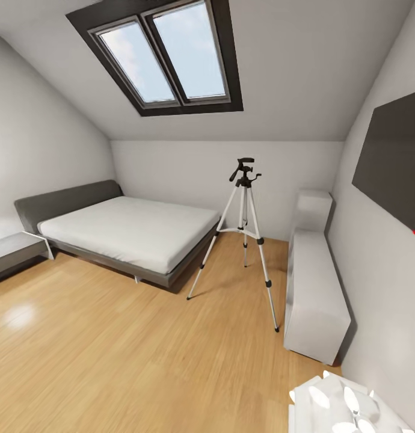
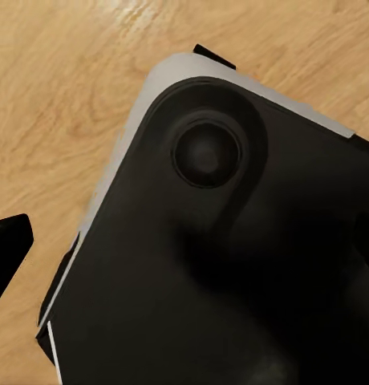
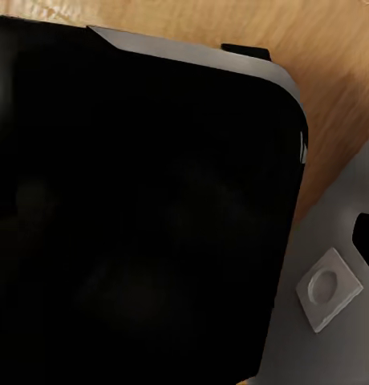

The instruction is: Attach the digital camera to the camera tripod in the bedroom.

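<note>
The camera tripod [image 1: 244, 180] stands on the light wood floor [image 1: 111, 349] at the foot of the bed, between the bed and a white cabinet. Its three silver-white legs are spread and its black pan head is bare on top. The digital camera is out of view. In the left wrist view a black fingertip [image 2: 8, 241] shows at the picture's edge beside my dark base [image 2: 216, 265]. In the right wrist view another black tip [image 3: 366, 241] shows at the edge, beside the same dark body [image 3: 136, 200].
The grey bed [image 1: 129, 231] with a white mattress fills the left middle, with a grey nightstand [image 1: 15, 246] beside it. A long white cabinet [image 1: 313, 282] lines the right wall under a black TV [image 1: 394, 162]. A white object [image 1: 343, 406] sits near my right.
</note>
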Controlling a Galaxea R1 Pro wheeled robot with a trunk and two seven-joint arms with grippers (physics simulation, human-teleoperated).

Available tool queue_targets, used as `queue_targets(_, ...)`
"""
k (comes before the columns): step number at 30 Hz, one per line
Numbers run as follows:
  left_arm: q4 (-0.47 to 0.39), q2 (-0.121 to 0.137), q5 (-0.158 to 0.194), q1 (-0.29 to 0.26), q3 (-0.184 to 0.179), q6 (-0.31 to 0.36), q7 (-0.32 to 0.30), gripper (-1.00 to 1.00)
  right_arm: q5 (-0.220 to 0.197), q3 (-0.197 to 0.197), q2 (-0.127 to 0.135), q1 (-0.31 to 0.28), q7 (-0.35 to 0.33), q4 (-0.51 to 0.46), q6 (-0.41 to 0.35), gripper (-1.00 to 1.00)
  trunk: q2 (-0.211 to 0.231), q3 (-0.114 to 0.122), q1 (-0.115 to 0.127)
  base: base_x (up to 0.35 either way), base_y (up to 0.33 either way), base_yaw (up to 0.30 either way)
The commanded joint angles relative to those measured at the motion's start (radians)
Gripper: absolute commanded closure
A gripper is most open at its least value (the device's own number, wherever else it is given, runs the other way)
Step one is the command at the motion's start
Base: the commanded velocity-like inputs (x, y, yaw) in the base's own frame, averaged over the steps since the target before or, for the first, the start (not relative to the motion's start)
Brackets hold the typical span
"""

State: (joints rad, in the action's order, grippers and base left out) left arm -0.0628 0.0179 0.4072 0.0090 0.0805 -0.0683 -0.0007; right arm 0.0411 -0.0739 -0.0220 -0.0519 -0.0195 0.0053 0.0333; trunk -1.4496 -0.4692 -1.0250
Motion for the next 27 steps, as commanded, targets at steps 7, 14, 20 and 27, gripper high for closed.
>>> queue_targets(7,-0.011,-0.020,-0.008,-0.006,0.010,-0.004,-0.001,-1.00,0.010,-0.007,0.014,-0.033,0.005,-0.015,-0.005,-1.00,0.000,-0.001,0.000,0.000,0.000,0.000)
queue_targets(14,0.006,-0.024,-0.033,-0.008,0.010,-0.029,-0.001,-1.00,-0.027,0.002,0.028,-0.002,0.039,-0.018,0.034,-1.00,0.000,-0.001,0.000,0.000,0.000,0.000)
queue_targets(20,0.009,-0.025,-0.037,-0.008,0.010,-0.034,-0.001,-1.00,-0.030,0.001,0.030,0.005,0.050,-0.019,0.045,-1.00,0.000,-0.001,0.000,0.000,0.000,0.109)
queue_targets(27,0.009,-0.026,-0.037,-0.008,0.010,-0.034,-0.001,-1.00,-0.028,-0.003,0.031,0.006,0.051,-0.019,0.049,-1.00,0.000,-0.001,0.000,0.000,0.000,0.221)
